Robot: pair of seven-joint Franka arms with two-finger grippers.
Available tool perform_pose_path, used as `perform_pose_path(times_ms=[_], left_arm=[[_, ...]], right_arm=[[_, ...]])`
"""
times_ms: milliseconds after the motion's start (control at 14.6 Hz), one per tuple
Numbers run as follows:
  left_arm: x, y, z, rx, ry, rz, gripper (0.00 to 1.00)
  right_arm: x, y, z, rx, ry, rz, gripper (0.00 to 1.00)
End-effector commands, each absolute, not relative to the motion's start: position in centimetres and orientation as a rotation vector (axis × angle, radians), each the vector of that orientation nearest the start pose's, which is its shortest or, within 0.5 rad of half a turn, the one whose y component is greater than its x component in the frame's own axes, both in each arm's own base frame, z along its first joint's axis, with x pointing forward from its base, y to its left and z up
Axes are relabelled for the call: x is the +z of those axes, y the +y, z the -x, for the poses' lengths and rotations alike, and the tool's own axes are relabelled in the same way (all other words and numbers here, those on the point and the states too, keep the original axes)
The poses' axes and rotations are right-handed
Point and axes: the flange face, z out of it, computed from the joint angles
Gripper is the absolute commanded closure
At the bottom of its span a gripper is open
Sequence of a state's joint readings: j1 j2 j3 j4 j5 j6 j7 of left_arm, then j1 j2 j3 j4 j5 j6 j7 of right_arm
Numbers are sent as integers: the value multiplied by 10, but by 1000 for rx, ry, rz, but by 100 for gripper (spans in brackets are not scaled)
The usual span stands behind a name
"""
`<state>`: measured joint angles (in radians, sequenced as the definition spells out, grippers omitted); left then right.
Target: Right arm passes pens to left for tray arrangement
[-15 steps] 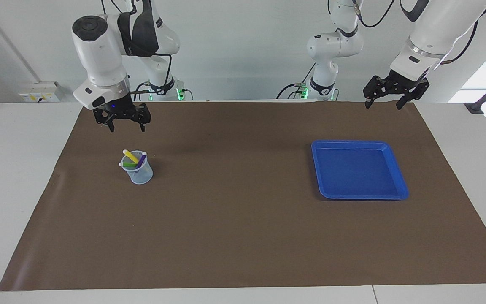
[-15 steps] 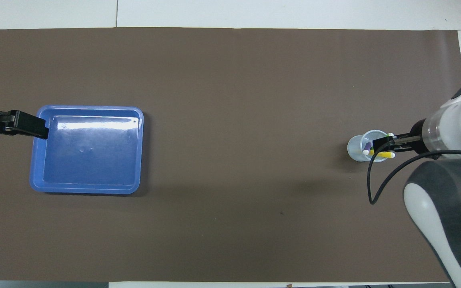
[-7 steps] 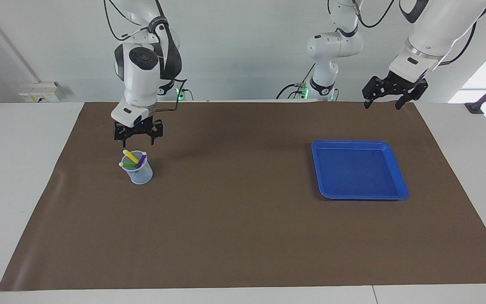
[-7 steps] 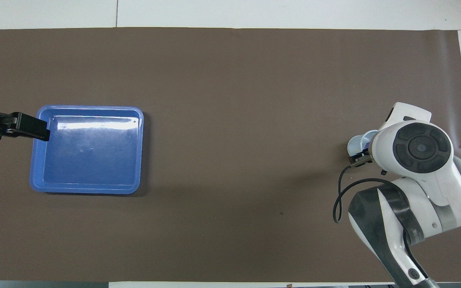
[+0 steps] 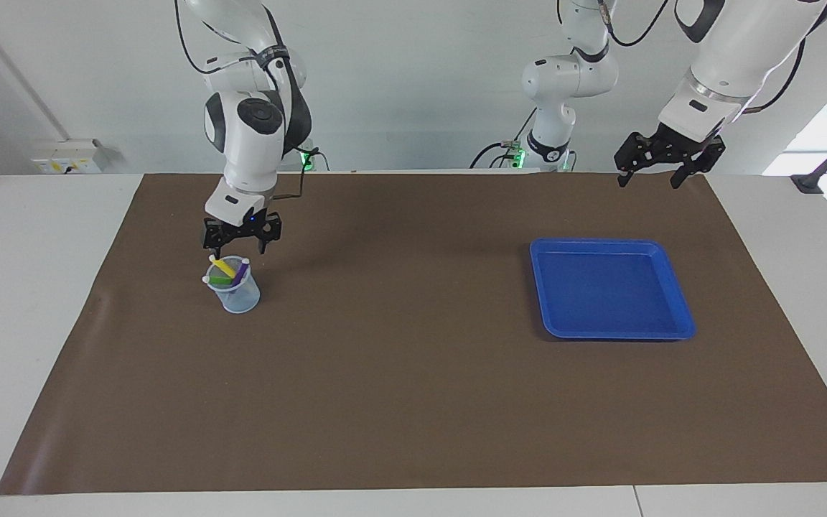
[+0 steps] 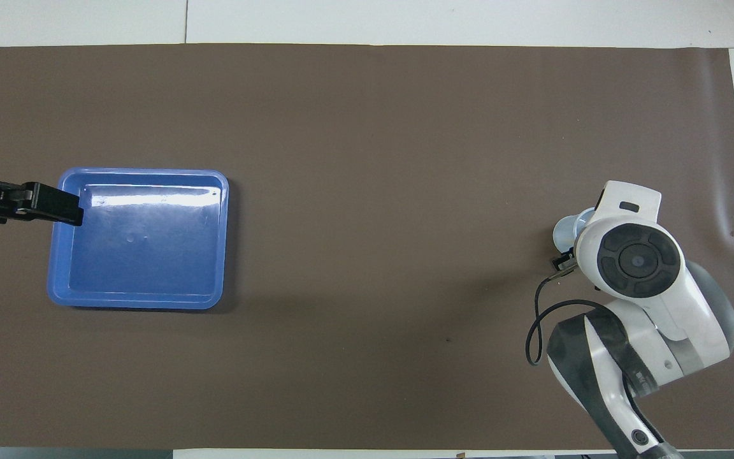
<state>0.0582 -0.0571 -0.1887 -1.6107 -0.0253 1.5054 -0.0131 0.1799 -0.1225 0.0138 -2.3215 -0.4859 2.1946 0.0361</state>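
Three pens, yellow (image 5: pixel 222 266), purple (image 5: pixel 242 271) and green (image 5: pixel 221 281), stand slanted in a small clear cup (image 5: pixel 235 293) toward the right arm's end of the mat. My right gripper (image 5: pixel 238 250) points down just over the cup, open, its fingertips on either side of the pen tips and holding nothing. In the overhead view its own wrist hides it and most of the cup (image 6: pixel 563 231). The blue tray (image 5: pixel 600 243) lies bare toward the left arm's end. My left gripper (image 5: pixel 647 182) hangs open and raised over the mat's edge by the tray (image 6: pixel 144 255).
A brown mat (image 5: pixel 399 373) covers the table's middle, with white table (image 5: pixel 33 301) around it. A black cable (image 6: pixel 536 319) loops off the right arm's wrist near the cup.
The right arm has swung in over the cup and come down, so its gripper now sits just above the pens. The left gripper has barely shifted.
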Motion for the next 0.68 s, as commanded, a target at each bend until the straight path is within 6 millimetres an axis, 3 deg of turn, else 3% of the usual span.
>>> perform_pose_path(times_ms=[0, 342, 479, 616], left_arm=[[620, -76, -512, 34, 173, 3155, 0], [597, -80, -505, 65, 161, 3226, 0], [591, -84, -502, 81, 173, 3257, 0], [588, -88, -500, 87, 185, 3288, 0]], right_arm=[[392, 74, -481, -119, -826, 3445, 5], [381, 70, -484, -158, -824, 3427, 7], [382, 69, -485, -168, -825, 3426, 16], [381, 69, -486, -178, -823, 3423, 33]])
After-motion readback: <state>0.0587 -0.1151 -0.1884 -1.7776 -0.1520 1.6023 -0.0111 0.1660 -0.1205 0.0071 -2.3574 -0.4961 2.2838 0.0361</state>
